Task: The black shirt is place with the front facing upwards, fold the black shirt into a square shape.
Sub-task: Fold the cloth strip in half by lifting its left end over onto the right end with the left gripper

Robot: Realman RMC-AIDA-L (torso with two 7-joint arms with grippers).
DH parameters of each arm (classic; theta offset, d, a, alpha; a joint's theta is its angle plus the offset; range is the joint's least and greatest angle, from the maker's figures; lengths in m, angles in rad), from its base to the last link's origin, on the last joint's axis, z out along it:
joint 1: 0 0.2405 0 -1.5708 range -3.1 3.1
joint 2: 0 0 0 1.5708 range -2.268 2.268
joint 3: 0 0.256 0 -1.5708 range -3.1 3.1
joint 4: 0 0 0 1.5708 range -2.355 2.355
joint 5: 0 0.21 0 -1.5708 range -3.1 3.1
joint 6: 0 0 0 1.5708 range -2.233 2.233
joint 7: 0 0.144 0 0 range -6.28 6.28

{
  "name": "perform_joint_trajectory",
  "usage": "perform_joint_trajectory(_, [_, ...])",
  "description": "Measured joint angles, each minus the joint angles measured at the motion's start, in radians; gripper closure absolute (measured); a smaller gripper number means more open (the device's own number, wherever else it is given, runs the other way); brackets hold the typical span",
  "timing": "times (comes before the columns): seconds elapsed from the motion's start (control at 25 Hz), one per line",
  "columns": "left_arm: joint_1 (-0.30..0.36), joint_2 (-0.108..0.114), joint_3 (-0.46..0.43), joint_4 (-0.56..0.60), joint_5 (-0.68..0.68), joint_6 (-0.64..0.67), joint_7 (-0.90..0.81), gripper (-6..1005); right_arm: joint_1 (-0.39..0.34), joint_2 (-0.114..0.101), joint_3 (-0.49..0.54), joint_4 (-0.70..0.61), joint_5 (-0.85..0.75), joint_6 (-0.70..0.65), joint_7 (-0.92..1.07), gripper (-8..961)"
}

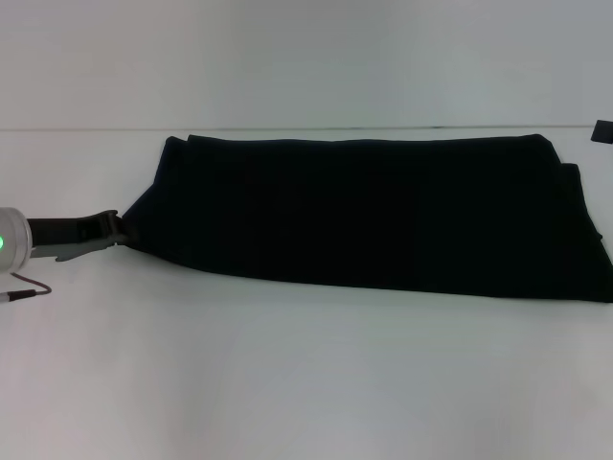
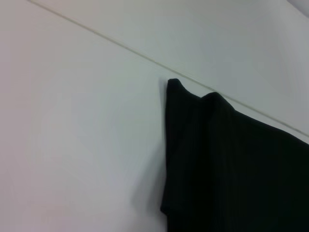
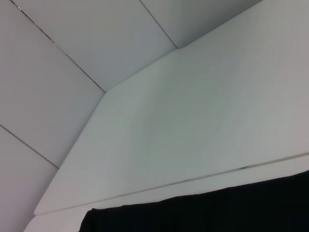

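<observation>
The black shirt (image 1: 374, 216) lies on the white table as a long folded band, running from the left-centre to the right edge of the head view. No lettering shows on it. My left gripper (image 1: 113, 232) reaches in low from the left, its tip right at the shirt's left end near the front corner. The left wrist view shows that end of the shirt (image 2: 231, 169), with two small cloth peaks at its far corner. A strip of the shirt's edge (image 3: 217, 210) also shows in the right wrist view. The right gripper's tip just shows at the head view's right edge.
The white table (image 1: 287, 383) spreads wide in front of the shirt and to its left. Its far edge (image 1: 96, 128) runs just behind the shirt. The small dark shape at the far right edge is the right gripper's tip. A thin cable (image 1: 24, 287) trails below my left arm.
</observation>
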Motion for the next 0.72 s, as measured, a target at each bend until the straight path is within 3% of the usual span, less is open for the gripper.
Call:
perform_joint_trajectory(0.24, [0.030, 0.001, -0.001, 0.011, -0.006, 0.019, 0.015, 966, 0.002, 0.003, 0.000, -0.001, 0.000, 0.000, 0.000, 97])
perform_joint_trajectory(0.52, [0.148, 0.010, -0.062, 0.108, -0.005, 0.072, 0.024, 961, 0.005, 0.014, 0.011, 0.001, 0.029, 0.003, 0.000, 96])
perform_joint_trajectory(0.72, [0.223, 0.046, -0.173, 0.163, 0.002, 0.130, 0.051, 950, 0.013, 0.029, 0.011, 0.003, 0.040, 0.023, -0.001, 96])
